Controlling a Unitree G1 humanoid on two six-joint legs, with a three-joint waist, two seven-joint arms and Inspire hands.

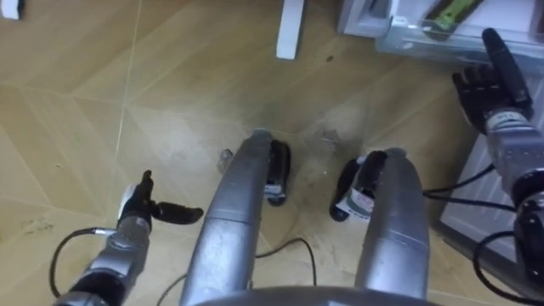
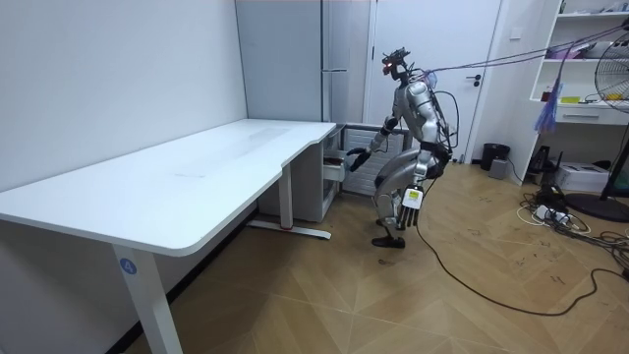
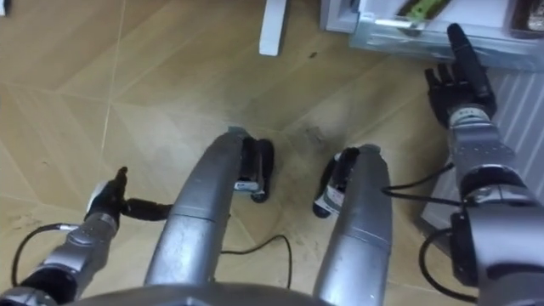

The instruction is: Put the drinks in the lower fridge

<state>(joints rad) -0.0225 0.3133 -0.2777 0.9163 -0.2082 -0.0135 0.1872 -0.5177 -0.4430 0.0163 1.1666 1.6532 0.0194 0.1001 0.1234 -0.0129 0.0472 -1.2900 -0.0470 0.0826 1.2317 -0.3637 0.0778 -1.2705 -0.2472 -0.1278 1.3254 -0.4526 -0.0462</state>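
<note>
The lower fridge's clear drawer (image 1: 408, 38) stands pulled out at the top right, and a green-and-dark drink (image 1: 450, 10) lies inside it. My right hand (image 1: 480, 85) is just in front of the drawer's rim. Its fingers are open, one points straight at the rim, and it holds nothing. My left hand (image 1: 140, 204) hangs low over the wooden floor at the lower left, fingers relaxed and empty. In the room view I stand bent forward at the grey fridge (image 2: 329, 59), right hand (image 2: 351, 157) stretched to the drawer (image 2: 336, 169), left hand (image 2: 411, 205) hanging down.
A white table leg (image 1: 291, 30) stands just left of the drawer. A ribbed pale panel (image 1: 480, 191) lies close by my right side. The long white desk (image 2: 197, 167) runs along the wall on the room view's left. Open wooden floor lies behind me.
</note>
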